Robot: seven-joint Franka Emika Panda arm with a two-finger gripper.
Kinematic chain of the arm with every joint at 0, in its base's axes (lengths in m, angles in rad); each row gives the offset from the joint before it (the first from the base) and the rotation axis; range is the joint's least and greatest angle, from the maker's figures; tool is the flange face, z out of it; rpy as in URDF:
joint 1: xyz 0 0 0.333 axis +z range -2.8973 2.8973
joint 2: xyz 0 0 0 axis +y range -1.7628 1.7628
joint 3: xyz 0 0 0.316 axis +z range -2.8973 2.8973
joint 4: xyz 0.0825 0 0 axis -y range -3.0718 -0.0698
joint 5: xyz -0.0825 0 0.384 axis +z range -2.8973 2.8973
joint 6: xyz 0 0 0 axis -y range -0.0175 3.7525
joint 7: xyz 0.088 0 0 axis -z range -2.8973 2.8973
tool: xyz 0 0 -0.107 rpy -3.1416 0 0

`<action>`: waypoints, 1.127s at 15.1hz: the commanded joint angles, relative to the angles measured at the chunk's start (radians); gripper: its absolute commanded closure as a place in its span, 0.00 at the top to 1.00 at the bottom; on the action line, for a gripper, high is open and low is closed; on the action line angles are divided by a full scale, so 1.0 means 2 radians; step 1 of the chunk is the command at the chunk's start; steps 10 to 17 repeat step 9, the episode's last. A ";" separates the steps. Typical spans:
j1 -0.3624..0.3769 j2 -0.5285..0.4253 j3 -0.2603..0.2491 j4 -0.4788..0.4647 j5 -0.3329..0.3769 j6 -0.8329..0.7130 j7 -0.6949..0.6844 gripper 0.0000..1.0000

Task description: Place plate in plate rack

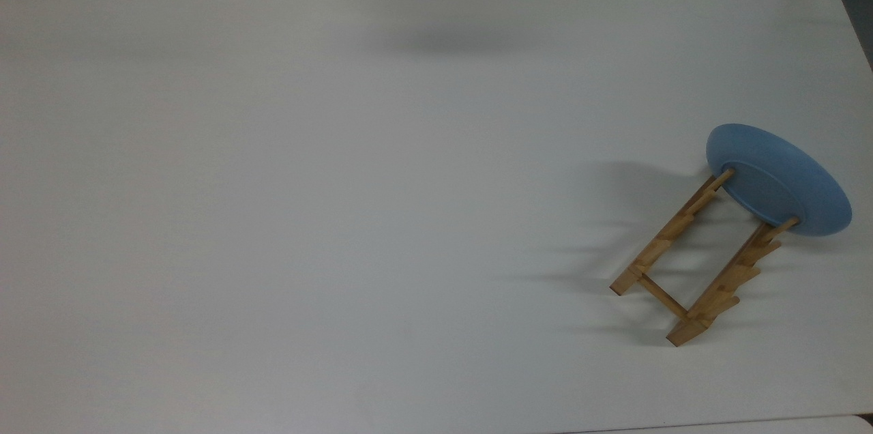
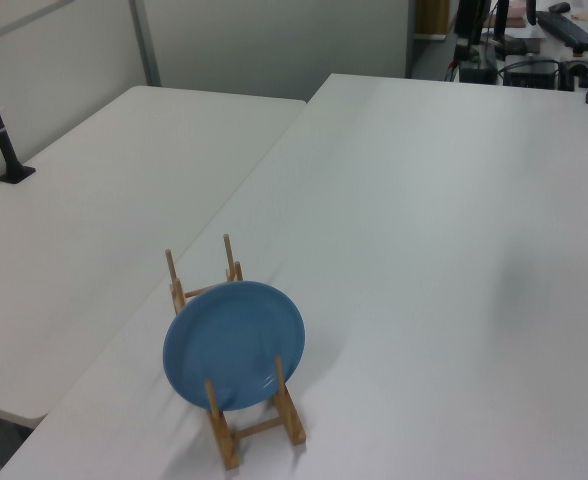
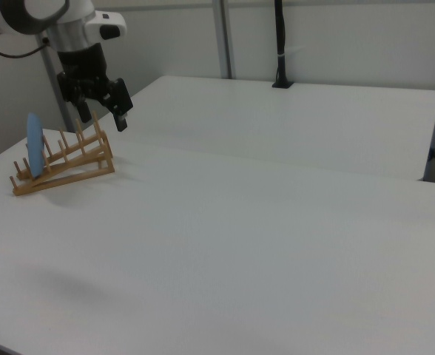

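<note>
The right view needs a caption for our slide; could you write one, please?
Light-blue plate stands on edge in the wooden plate rack while the open gripper hangs in the air away from the rack.

You have a white table point(image 1: 341, 181) carrying the wooden plate rack point(image 1: 689, 270) near the top view's right edge, its rails resting on the tabletop, with a second white table point(image 2: 104, 200) butted alongside.
</note>
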 commanded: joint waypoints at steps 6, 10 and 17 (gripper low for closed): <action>-0.003 -0.002 -0.001 -0.014 0.010 0.018 -0.014 1.00; -0.003 -0.002 -0.001 -0.014 0.010 0.019 -0.014 1.00; -0.003 -0.002 -0.001 -0.014 0.010 0.019 -0.014 1.00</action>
